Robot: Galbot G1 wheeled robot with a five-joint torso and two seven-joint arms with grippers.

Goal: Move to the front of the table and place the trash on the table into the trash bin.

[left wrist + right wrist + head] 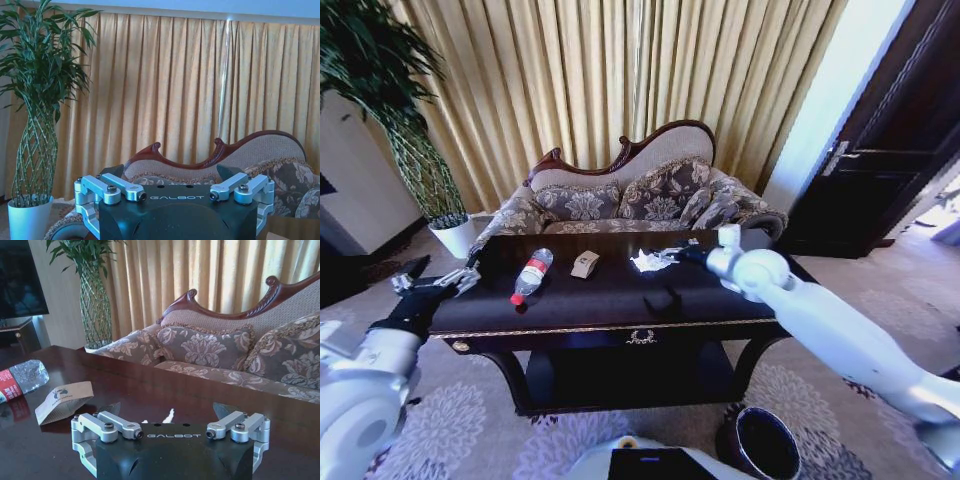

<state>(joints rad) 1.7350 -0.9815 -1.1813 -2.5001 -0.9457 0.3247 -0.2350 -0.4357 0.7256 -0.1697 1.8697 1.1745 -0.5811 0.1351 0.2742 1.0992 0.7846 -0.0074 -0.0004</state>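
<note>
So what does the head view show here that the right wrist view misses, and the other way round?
Only the head view shows the trash bin on the carpet in front of the table, the left pincer open beside the table's left end, the gold emblem on the drawer, and the whole crumpled tissue. Only the right wrist view shows the print on the paper scrap up close and a dark screen at the side. Both show the table, the bottle, the sofa, the plant and the right pincer, open above the tissue.
</note>
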